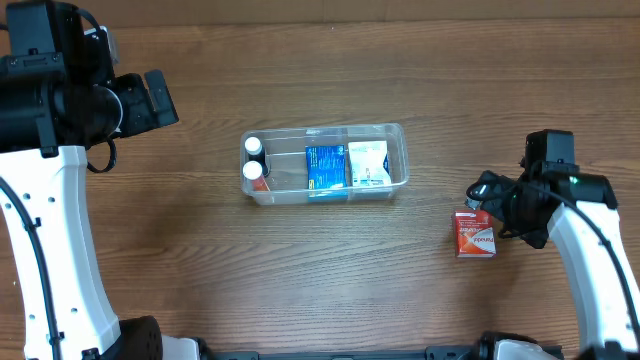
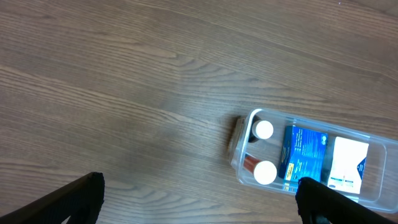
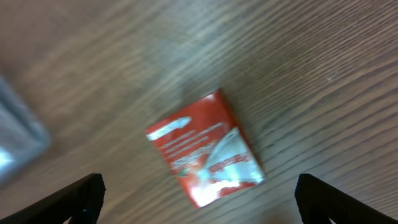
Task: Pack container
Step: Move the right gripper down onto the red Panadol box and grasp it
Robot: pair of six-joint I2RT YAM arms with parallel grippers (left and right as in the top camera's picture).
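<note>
The clear plastic container [image 1: 398,138] lies at the table's middle. It holds two white-capped bottles [image 1: 254,158] at its left end, a blue box [image 1: 325,166] and a white box [image 1: 368,163]. It also shows in the left wrist view [image 2: 244,124]. A red box [image 1: 475,233] lies flat on the table to the right; in the right wrist view it [image 3: 202,148] lies between and ahead of my fingers. My right gripper [image 3: 198,202] is open above it, holding nothing. My left gripper [image 2: 199,202] is open and empty, high at the far left, away from the container.
Bare wood table [image 1: 330,270] surrounds the container. The white arm links stand at the left [image 1: 60,250] and right [image 1: 600,270] front edges.
</note>
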